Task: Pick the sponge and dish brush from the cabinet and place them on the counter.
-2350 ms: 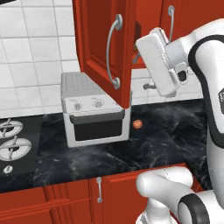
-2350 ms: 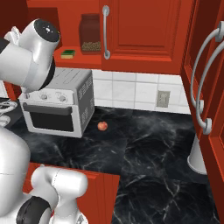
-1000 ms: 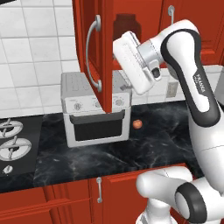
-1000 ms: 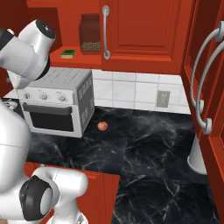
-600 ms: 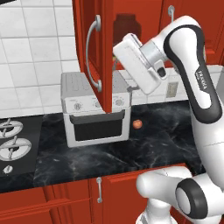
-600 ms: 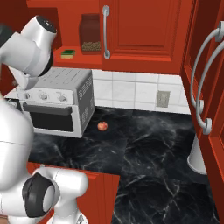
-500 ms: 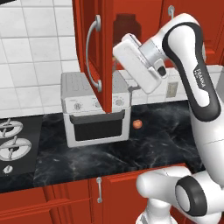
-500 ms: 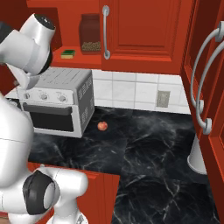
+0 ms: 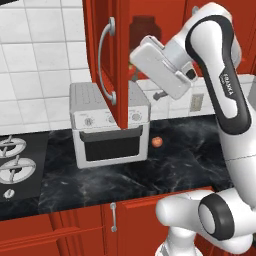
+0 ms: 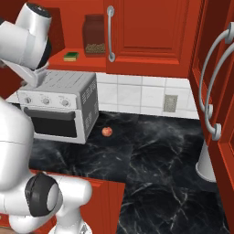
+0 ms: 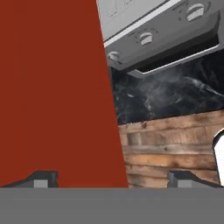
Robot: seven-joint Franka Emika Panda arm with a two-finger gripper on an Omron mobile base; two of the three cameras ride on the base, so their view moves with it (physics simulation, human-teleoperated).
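The cabinet point(image 10: 151, 34) hangs above the counter point(image 10: 151, 151); one door point(image 9: 105, 55) stands swung out. On its red shelf lies the green and yellow sponge point(image 10: 71, 56), beside a dark jar point(image 10: 94, 35). The dish brush is out of view. My white hand point(image 9: 162, 67) is raised just right of the open door's edge, level with the shelf, its fingers in view below it. In the hand view my gripper point(image 11: 112, 178) is open with nothing between its tips, looking down past the red door point(image 11: 52, 87) at the counter point(image 11: 175, 92).
A silver toaster oven point(image 9: 107, 127) stands on the counter below the cabinet, a small red fruit point(image 9: 157, 142) to its right. The stovetop point(image 9: 15, 167) lies far left. Closed cabinet doors with long handles point(image 10: 215, 82) stand at the right, above a white upright object point(image 10: 205, 164).
Since the earliest frames the cabinet door has swung wider and my hand has moved left to its edge. Over the last second the hand has only shifted slightly.
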